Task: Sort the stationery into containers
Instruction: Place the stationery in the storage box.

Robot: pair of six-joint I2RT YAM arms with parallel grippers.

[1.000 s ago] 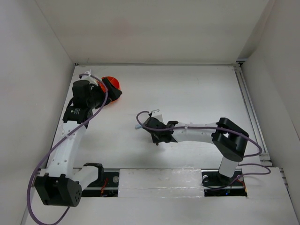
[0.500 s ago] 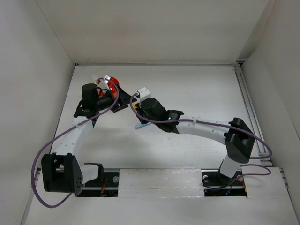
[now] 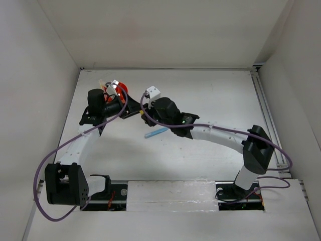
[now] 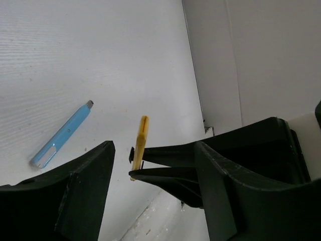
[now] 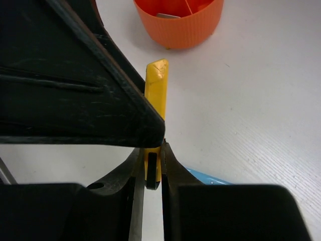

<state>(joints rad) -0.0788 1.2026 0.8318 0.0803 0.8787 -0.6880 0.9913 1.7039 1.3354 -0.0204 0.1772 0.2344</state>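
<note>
Pinching a yellow pen (image 5: 156, 90) near its lower end with the right gripper (image 5: 150, 173), jaws narrow and pressed against either side of the shaft. Holding it clear of the table (image 3: 215, 95), tilted a little from upright, most of its length standing free beyond the fingers. Flanking that free end with the left gripper (image 4: 153, 148), jaws apart, a gap showing on each side of the pen in the left wrist view, so no grip there. Meeting nose to nose over the left-centre of the table, as seen from above.

Lying flat on the table near the two grippers, on the side toward the arm bases: a blue pen (image 4: 62, 135), touched by neither. Standing farther back, toward the rear left of the table and partly hidden by the left wrist: the orange tub (image 5: 180, 25), thin dividers visible inside and something pale in one compartment, impossible to say which. Short of the tub and not over it: the yellow pen.
</note>
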